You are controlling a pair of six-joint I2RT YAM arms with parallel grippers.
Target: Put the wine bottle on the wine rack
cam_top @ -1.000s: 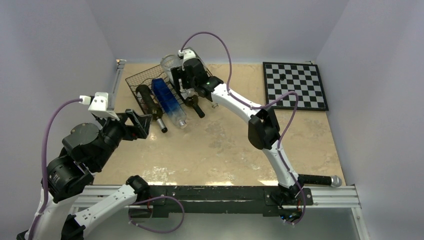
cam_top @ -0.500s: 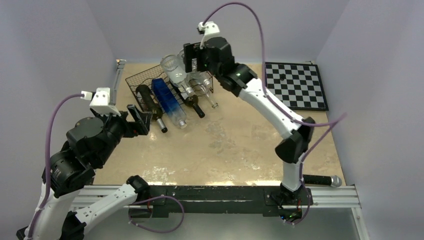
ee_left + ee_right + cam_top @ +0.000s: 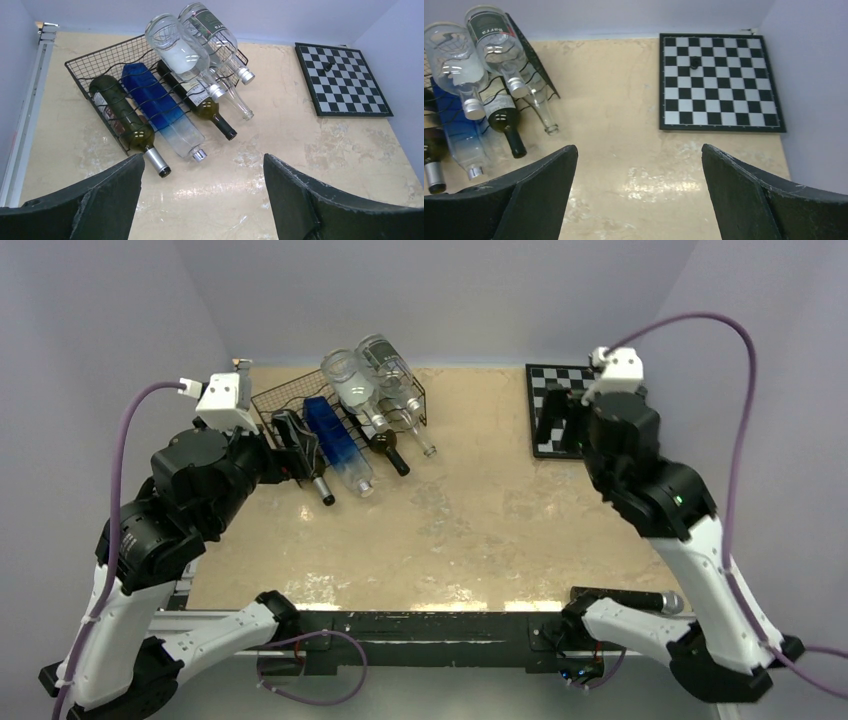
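Resting on wine rack [image 3: 80, 70]: wine bottle [image 3: 212, 27], laid up on the top tier
Left hand [image 3: 202, 167]: spread wide, nothing held
Right hand [image 3: 639, 155]: also spread wide, nothing held

In the top view the left arm [image 3: 200, 480] covers the left end of the wine rack [image 3: 275, 395] near the far left corner of the table [image 3: 480, 510]. The right arm [image 3: 640, 475] hides the right part of the chessboard [image 3: 625, 390]. The right wrist view cuts the wine rack off at its left edge, and the dark piece [image 3: 694, 62] on the chessboard is too small to identify.
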